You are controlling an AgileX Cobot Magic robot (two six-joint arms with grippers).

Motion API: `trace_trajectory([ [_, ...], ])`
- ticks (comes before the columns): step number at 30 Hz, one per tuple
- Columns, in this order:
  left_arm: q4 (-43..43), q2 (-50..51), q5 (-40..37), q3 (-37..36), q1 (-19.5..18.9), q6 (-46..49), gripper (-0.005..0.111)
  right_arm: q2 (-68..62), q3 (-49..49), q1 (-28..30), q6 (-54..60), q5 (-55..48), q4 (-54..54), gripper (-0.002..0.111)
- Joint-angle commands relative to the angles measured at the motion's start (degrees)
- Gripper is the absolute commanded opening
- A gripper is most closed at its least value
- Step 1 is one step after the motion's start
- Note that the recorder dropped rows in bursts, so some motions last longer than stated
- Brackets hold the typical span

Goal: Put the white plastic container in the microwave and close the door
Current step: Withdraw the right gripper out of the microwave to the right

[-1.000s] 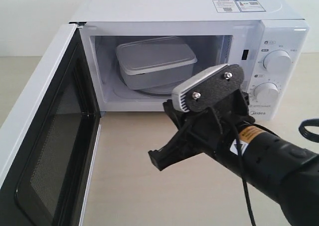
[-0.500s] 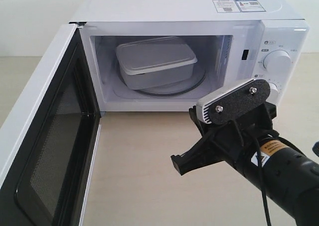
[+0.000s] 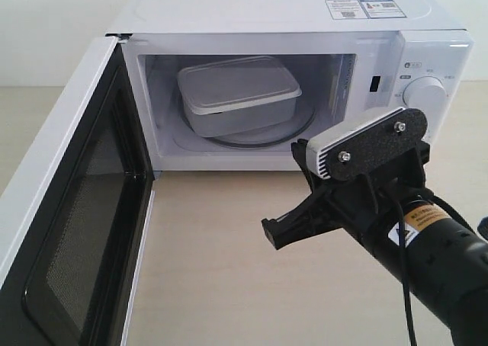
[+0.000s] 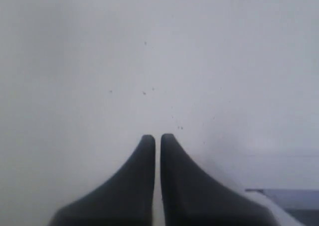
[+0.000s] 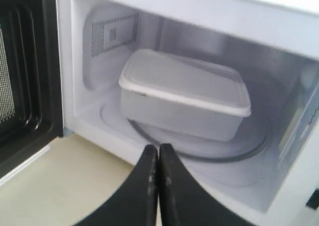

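The right claw (image 5: pixel 158 151) is closed on nothing, tips pressed together, and hovers over the table (image 3: pixel 206 262) in front of the cavity mouth. The left claw (image 4: pixel 157 141) is also closed and empty, facing a plain white surface. The microwave (image 3: pixel 290 11) stands with its door (image 3: pixel 57 171) swung wide open. The white plastic container (image 3: pixel 236 91), lid on, sits inside on the glass turntable (image 3: pixel 301 125), toward the hinge side.

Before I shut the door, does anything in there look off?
Only a small thing: the container sits turned at an angle and off-centre on the turntable. Its lid is on, nothing spilled, and it lies fully inside the microwave.
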State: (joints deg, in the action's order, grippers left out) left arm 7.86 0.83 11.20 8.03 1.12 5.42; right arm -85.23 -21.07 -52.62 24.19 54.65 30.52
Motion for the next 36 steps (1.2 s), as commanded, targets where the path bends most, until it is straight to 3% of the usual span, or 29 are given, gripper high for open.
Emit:
trace_trajectory([
  [1, 0.62, 6.36, -4.64, 6.36, 0.13, 0.02, 0.004, 0.56, 0.35, 0.05, 0.33, 4.21, -1.62, 0.0],
  [7, 0.62, 16.44, -7.88, 9.31, 0.13, 0.02, 0.004, 0.56, 0.35, 0.05, -2.69, 4.79, -3.08, 0.0],
  [16, 0.62, 18.51, -7.84, 9.31, 0.13, 0.02, 0.004, 0.56, 0.35, 0.05, -6.33, 6.49, -7.07, 0.0],
  [25, 0.73, 25.13, -12.22, 9.78, 0.13, -3.21, 0.004, 7.01, 0.35, 0.05, -4.03, -0.5, -6.5, 0.0],
  [36, 0.73, 42.23, -36.55, 25.97, 0.13, -1.49, 0.004, 21.06, 0.35, 0.05, 6.91, -17.8, 2.27, 0.0],
])
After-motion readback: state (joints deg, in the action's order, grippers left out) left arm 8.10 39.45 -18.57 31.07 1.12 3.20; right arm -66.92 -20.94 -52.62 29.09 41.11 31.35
